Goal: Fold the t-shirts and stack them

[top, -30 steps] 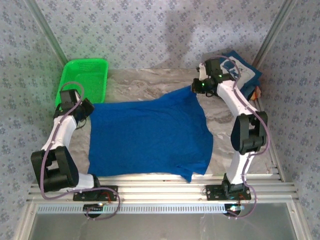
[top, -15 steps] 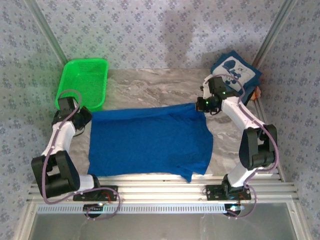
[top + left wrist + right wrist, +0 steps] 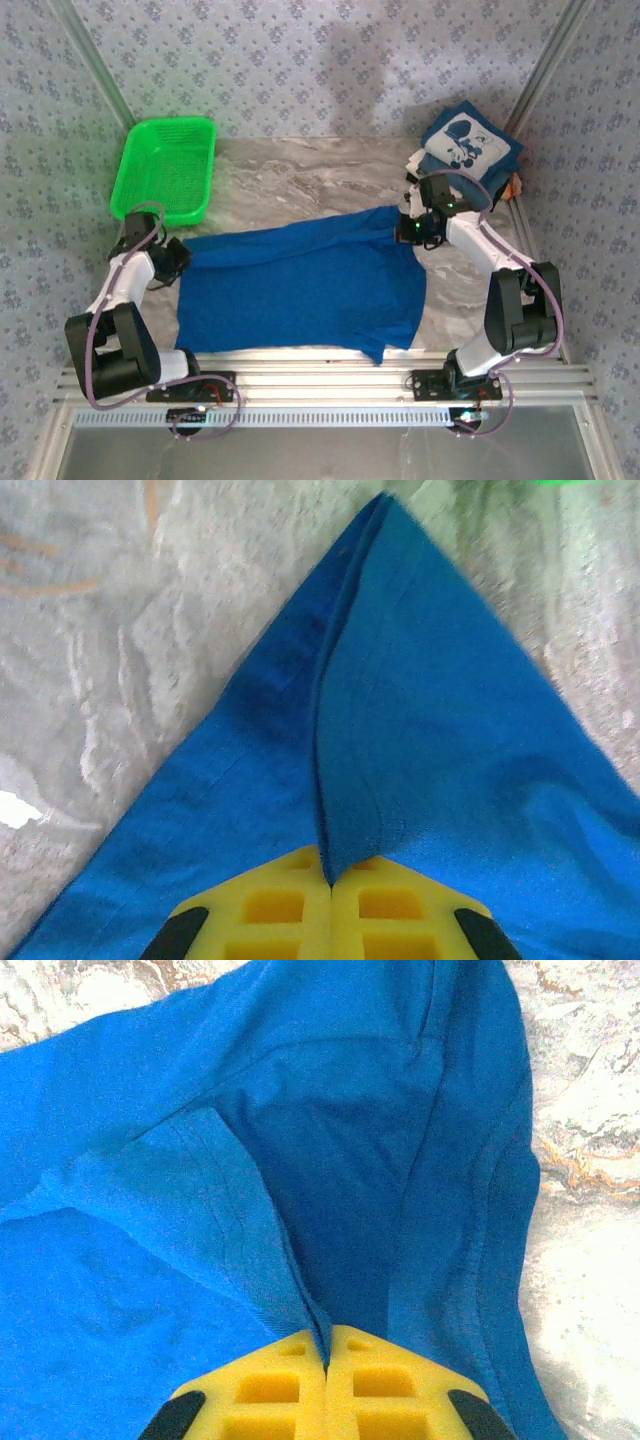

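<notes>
Marble-look tabletop [image 3: 300,165] with patterned wallpaper [image 3: 300,60] all round, for context. Both arms have hold of the royal-blue t-shirt [image 3: 300,290], which lies spread on the table between them.

The left gripper [image 3: 176,256] is clamped on one far corner. In the left wrist view its yellow pads [image 3: 270,910] are pressed together at the tip [image 3: 330,878] with a ridge of blue cloth pinched in the seam, and the fabric runs away from it to a point. The right gripper [image 3: 411,229] is clenched on the other far corner, with its pads [image 3: 390,1385] likewise closed on a fold [image 3: 327,1352] and a stitched hem running off to the right of it. From the two grippers the shirt stretches back toward the arm bases.

A green mesh basket [image 3: 165,123] sits beyond the left gripper. Just beyond the right gripper lies a folded navy t-shirt [image 3: 495,155] with a white cartoon print [image 3: 462,135]. It's too small to make out any lettering or brand on it, and the blue one shows only plain cloth from here.
</notes>
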Motion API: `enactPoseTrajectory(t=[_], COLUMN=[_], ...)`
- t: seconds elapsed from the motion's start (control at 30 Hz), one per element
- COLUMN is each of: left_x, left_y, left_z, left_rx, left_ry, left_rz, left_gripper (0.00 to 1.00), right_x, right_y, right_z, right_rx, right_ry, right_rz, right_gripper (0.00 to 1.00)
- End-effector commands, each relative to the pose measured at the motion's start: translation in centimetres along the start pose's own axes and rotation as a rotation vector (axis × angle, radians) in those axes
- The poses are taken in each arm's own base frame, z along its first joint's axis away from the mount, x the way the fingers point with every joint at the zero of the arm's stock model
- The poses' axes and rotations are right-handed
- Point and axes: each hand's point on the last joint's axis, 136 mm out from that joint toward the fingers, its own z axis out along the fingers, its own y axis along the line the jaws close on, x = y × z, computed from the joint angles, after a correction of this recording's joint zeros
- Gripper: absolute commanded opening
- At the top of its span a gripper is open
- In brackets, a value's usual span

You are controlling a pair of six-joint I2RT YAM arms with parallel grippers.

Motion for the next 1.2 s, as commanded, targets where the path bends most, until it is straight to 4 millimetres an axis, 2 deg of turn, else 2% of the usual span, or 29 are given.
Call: enactPoseTrajectory(t=[0.0, 0.37, 0.5, 0.8, 0.97, 1.0, 1.17], left_x=[0.6, 0.9, 0.5, -1.4, -2.1, -2.2, -2.3], left_y=[1.3, 3.5, 3.8, 2.8, 3.1, 3.0, 3.1], left_z=[0.0, 0.9, 1.1, 0.6, 0.4, 0.4, 0.8], left_rx=[-0.051, -0.133, -0.143, -0.112, -0.103, -0.098, -0.095], left_ry=[0.022, 0.059, 0.053, 0.021, 0.013, 0.012, 0.030], left_rz=[-0.033, -0.055, -0.059, -0.051, -0.073, -0.075, -0.069], left_gripper=[0.00, 0.00, 0.00, 0.00, 0.00, 0.00, 0.00], right_x=[0.2, 1.3, 1.8, 3.4, 3.9, 4.6, 5.4], right_y=[0.0, 0.1, 1.0, 1.9, 2.0, 1.9, 1.7], right_z=[-0.6, -0.6, -0.6, -1.1, -1.7, -1.8, -2.0], right_rx=[-0.006, -0.019, -0.044, -0.065, -0.069, -0.062, -0.062], right_ry=[-0.014, 0.005, 0.020, 0.049, 0.042, 0.064, 0.070], right_rz=[0.016, 0.021, 0.009, -0.006, -0.011, -0.007, -0.005], right_gripper=[0.00, 0.00, 0.00, 0.00, 0.00, 0.00, 0.00])
